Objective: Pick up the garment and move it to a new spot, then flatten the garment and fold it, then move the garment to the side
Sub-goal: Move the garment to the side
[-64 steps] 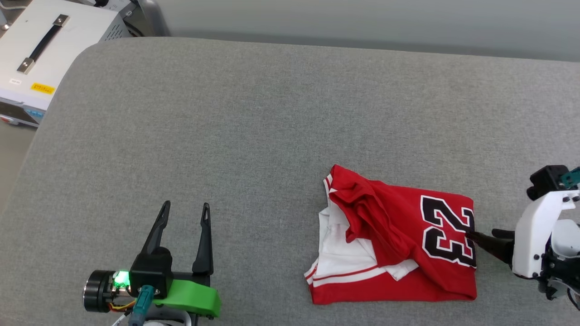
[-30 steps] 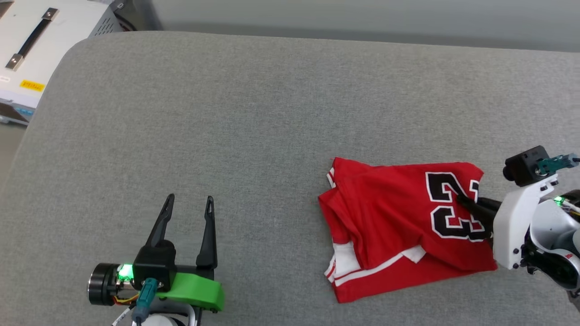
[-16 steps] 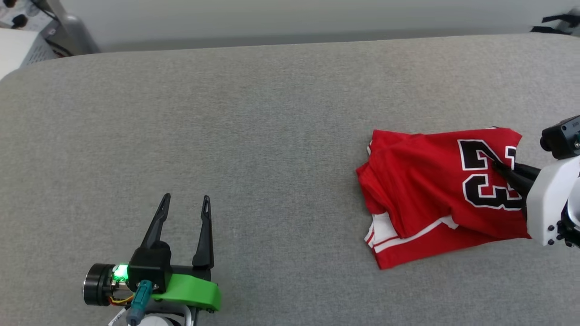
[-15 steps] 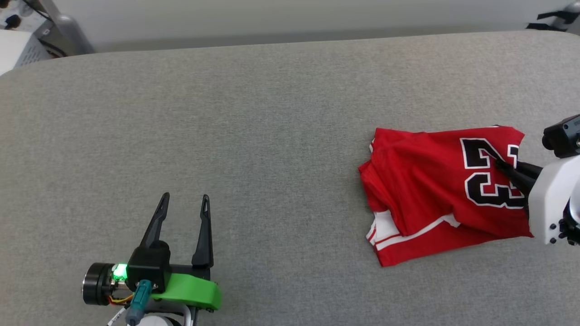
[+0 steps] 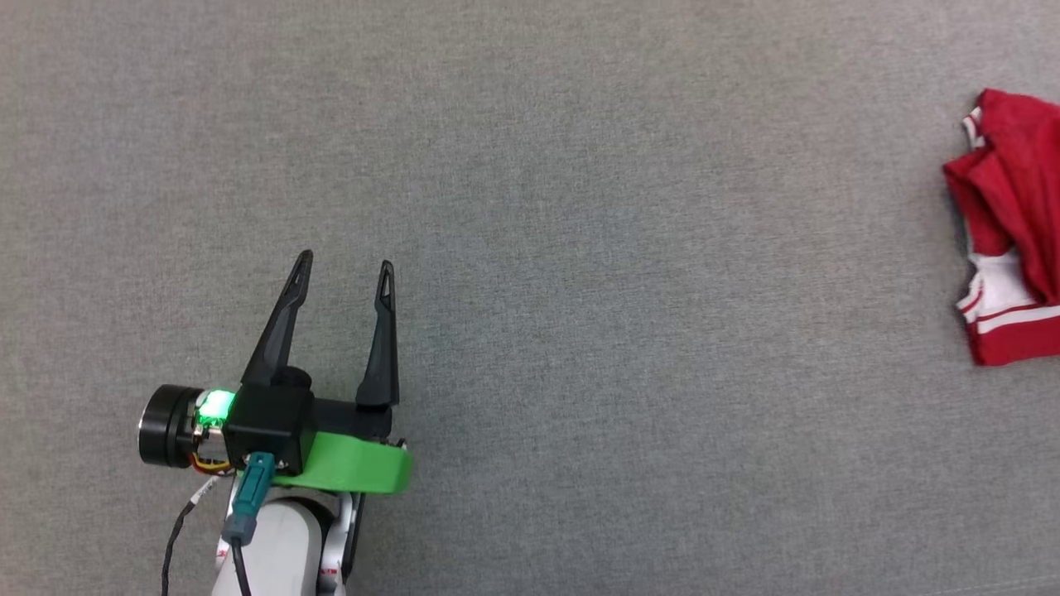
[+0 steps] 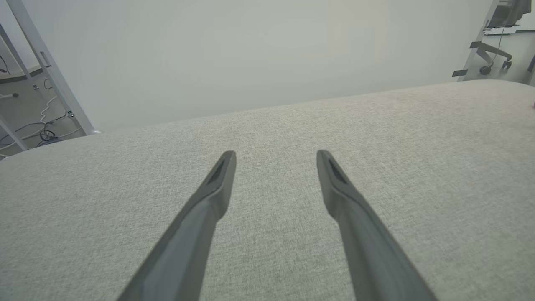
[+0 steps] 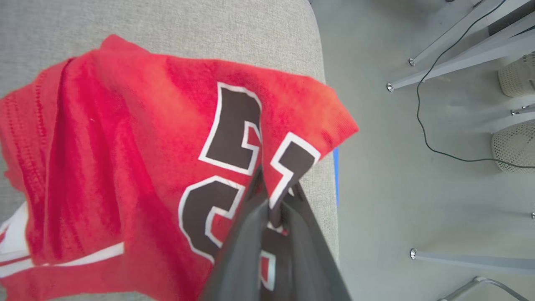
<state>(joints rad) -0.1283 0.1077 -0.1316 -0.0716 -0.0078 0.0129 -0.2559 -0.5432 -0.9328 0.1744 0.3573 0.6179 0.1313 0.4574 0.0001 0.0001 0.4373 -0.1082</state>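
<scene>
Half a second on, the folded garment (image 7: 125, 138) lies at the right end of the table (image 7: 167, 25), dragged there by the right gripper (image 7: 276, 184), jaws pinching its printed number (image 7: 228, 125); the left gripper (image 5: 344, 261) stays spread. Moving it aside looks nearly done; release remains.

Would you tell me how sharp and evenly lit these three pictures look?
Head view: sharp, soft even light, barely any shadow by the left gripper. Left wrist view: its fingers blur toward the lens and the cushion edge looks bowed. Right wrist view: the shirt is washed orange-red in places, the fingers soft.
</scene>
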